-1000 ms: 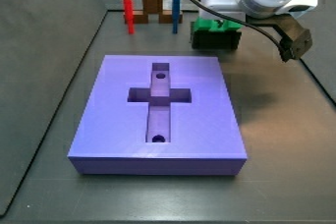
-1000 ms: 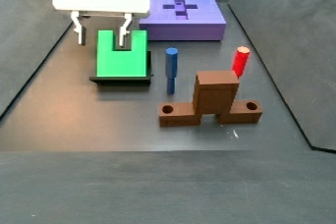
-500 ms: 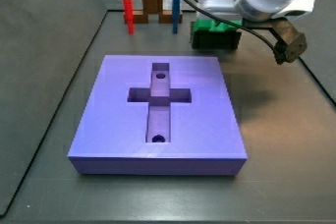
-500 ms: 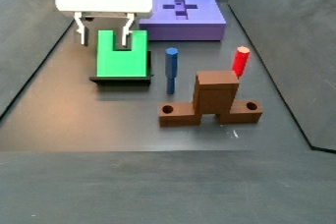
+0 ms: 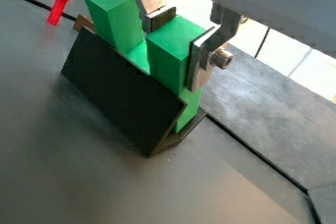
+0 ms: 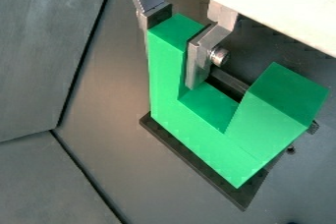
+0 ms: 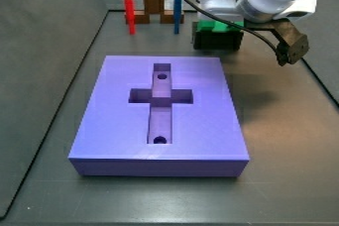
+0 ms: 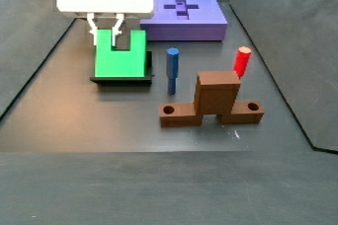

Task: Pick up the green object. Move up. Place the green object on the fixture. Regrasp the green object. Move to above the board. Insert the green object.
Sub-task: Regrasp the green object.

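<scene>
green object (image 6: 197,110): matt plastic | pincer (image 6: 178,31) fingers (image 6: 199,59): silver metal

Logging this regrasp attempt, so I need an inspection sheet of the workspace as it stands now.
Surface: dark grey floor, bare in front.
Job's things: bright green U-shaped block seated in the dark low-walled fixture; purple slab board with cross recess unfilled.
Clutter: brown upright block, blue peg, red peg.
Gripper: gripper at the fixture, silver fingers straddling one prong; contact unclear.
Cables: black cable on the arm.
Surroundings: dark walls; pale tiled floor seen beyond.
</scene>
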